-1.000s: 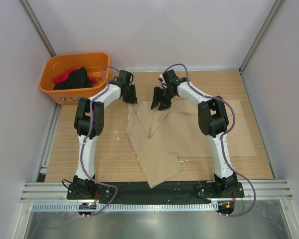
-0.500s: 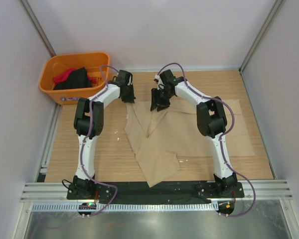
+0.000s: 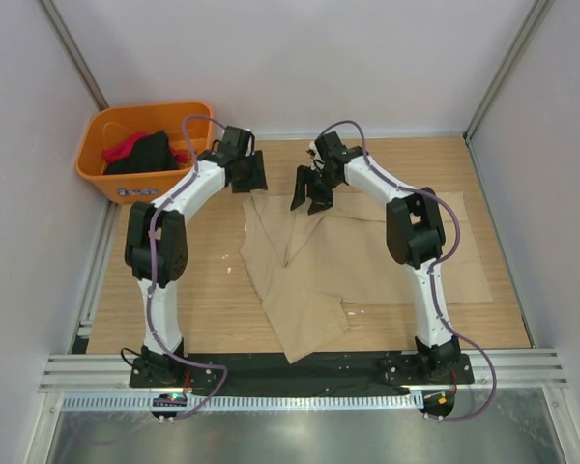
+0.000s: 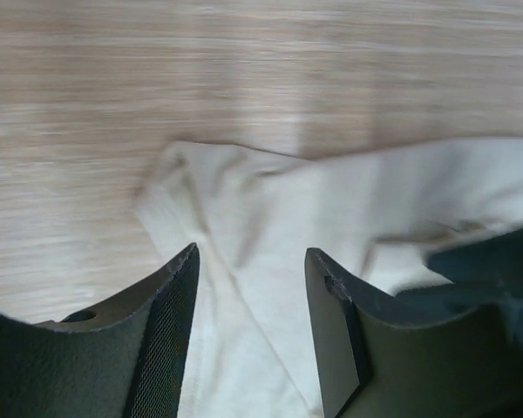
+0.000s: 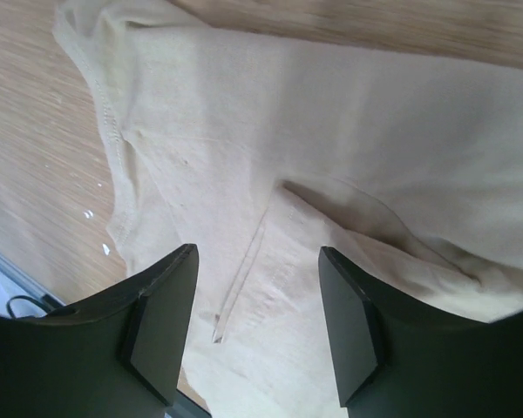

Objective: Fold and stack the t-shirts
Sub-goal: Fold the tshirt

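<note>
Tan cloth lies mid-frame: the shirt (image 3: 309,271), half spread for folding. At its upper edge our left gripper (image 4: 252,252) and right gripper (image 5: 258,251) hover open and empty, probably to pinch that hem. Upper left, the basket (image 3: 145,109) holds the black shirt (image 3: 150,155) and red shirt (image 3: 124,147).

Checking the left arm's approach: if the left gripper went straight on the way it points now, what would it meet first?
Probably the tan t-shirt, near its rumpled corner on the wooden table: cloth fills the gap between the fingers of the open left gripper. How far off is unclear.
</note>
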`<action>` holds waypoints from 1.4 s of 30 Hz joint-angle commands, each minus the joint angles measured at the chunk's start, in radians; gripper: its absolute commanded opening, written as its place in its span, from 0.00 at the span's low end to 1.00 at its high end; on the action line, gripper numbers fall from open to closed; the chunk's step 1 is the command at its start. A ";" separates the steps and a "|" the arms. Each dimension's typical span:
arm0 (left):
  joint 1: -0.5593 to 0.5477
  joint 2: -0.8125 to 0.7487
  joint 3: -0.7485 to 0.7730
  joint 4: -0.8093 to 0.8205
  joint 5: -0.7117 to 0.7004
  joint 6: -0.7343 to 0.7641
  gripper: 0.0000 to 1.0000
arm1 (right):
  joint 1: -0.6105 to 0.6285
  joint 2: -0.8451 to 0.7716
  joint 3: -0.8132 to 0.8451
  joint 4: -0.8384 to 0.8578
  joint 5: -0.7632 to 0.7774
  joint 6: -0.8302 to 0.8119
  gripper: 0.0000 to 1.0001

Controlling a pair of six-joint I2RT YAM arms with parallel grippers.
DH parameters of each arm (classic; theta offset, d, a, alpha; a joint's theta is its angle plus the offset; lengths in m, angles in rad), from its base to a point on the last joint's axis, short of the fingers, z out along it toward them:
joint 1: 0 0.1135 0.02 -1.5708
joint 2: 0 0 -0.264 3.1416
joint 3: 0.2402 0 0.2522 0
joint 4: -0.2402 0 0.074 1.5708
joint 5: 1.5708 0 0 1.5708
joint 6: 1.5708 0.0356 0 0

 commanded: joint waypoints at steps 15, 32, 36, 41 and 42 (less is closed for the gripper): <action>-0.245 -0.385 -0.507 0.187 0.230 -0.031 0.50 | 0.004 -0.242 -0.169 -0.009 0.245 0.439 0.61; -0.250 -0.876 -0.805 0.086 -0.002 -0.099 0.48 | 0.238 0.029 0.187 -0.280 0.844 0.627 0.40; -0.244 -0.960 -0.848 0.058 -0.002 -0.102 0.49 | 0.240 0.056 0.205 -0.280 0.871 0.632 0.40; -0.238 -1.047 -0.891 0.027 -0.013 -0.108 0.50 | 0.241 0.093 0.222 -0.252 0.848 0.630 0.39; -0.236 -1.055 -0.894 0.024 -0.011 -0.108 0.50 | 0.241 0.101 0.223 -0.250 0.842 0.629 0.39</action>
